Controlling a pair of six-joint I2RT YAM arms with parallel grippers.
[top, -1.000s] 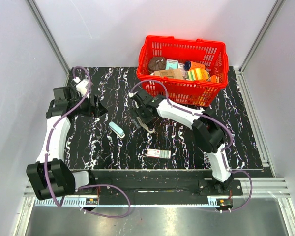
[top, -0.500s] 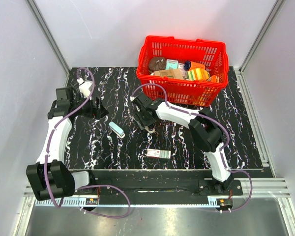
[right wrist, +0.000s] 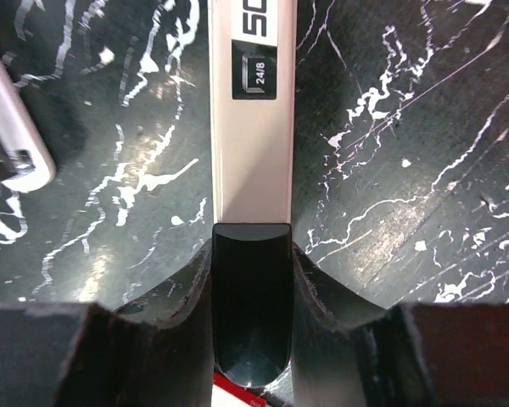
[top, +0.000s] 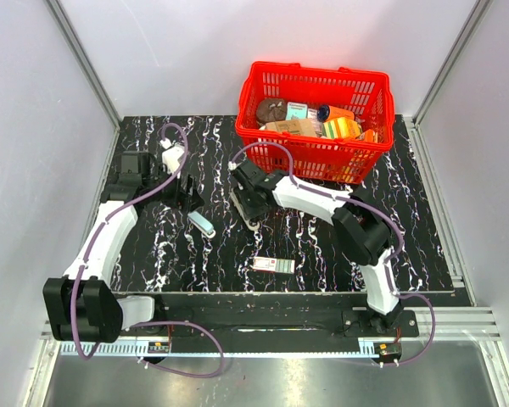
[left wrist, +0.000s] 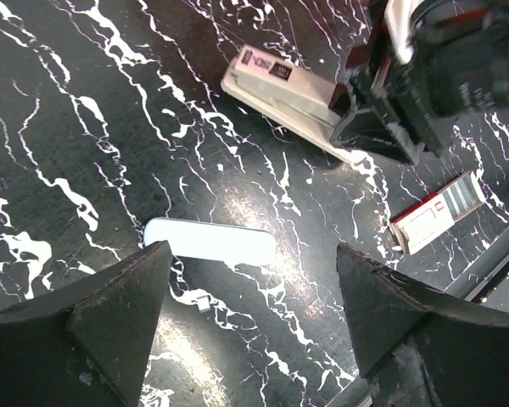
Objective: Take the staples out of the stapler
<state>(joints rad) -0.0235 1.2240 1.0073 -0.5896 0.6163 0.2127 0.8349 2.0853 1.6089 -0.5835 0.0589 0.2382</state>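
Note:
The stapler (top: 248, 212) lies flat on the black marbled table, a long beige body with a dark rear end. My right gripper (top: 246, 197) is shut on that dark end; in the right wrist view both fingers press its sides (right wrist: 253, 322), and the beige body (right wrist: 250, 127) runs away from me. The staples are hidden. My left gripper (top: 187, 197) hovers open over the table, left of the stapler (left wrist: 284, 85). Its jaws (left wrist: 250, 280) stand wide apart with nothing between them.
A pale blue oblong piece (top: 201, 223) lies just below my left gripper, seen again in the left wrist view (left wrist: 210, 243). A small red-and-white box (top: 274, 264) lies near the front edge. A red basket (top: 316, 119) full of goods stands at the back right.
My right gripper has shut on the stapler's dark end. My left arm has swung to the right, towards the pale blue piece and the stapler, still open.

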